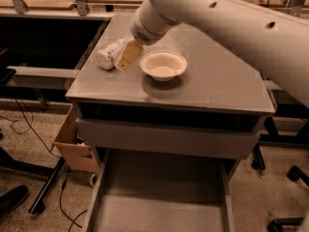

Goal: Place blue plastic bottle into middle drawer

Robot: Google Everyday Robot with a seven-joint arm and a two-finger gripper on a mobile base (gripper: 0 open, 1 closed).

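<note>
The blue plastic bottle [109, 54] lies on its side on the grey cabinet top [212, 81], near the left edge. My gripper [125, 57] reaches down from the white arm [217, 18] and hovers above the cabinet top, in front of the bottle's right end in the view, between the bottle and the cream bowl [163, 65]. Part of the bottle is hidden behind the gripper. The middle drawer [159, 197] is pulled open below at the front, and its flat grey floor is bare.
A drawer above the open one shows only as a long grey front panel [169, 138]. A cardboard box [72, 144] stands on the floor at the left, with cables and a black stand beside it. Chair wheels [294, 173] are at the right.
</note>
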